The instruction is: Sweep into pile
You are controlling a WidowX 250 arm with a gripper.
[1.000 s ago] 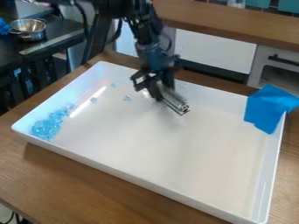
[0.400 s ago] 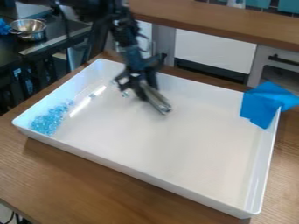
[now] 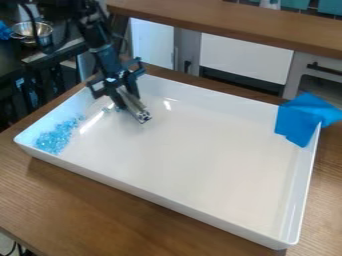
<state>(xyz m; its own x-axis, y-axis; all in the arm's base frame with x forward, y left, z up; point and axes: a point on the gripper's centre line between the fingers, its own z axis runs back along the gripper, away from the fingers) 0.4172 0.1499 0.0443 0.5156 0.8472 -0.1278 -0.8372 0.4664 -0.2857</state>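
Note:
My gripper [image 3: 124,96] is over the back left part of the white tray [image 3: 194,145], shut on a silver tool [image 3: 135,107]. The tool slants down to the right, its far end low over the tray floor. A pile of clear blue pieces [image 3: 55,138] lies along the tray's left end, apart from the gripper. A few loose blue pieces [image 3: 109,106] are just left of the tool, partly hidden by the gripper.
A blue cloth [image 3: 298,120] hangs over the tray's back right corner. Raised walls surround the tray, which stands on a wooden table [image 3: 100,205]. Behind at the left is a metal bowl [image 3: 41,33] on a dark counter.
The gripper and its tool have moved left across the back of the tray, toward the pile. The tray's right side and the blue cloth have shifted slightly left.

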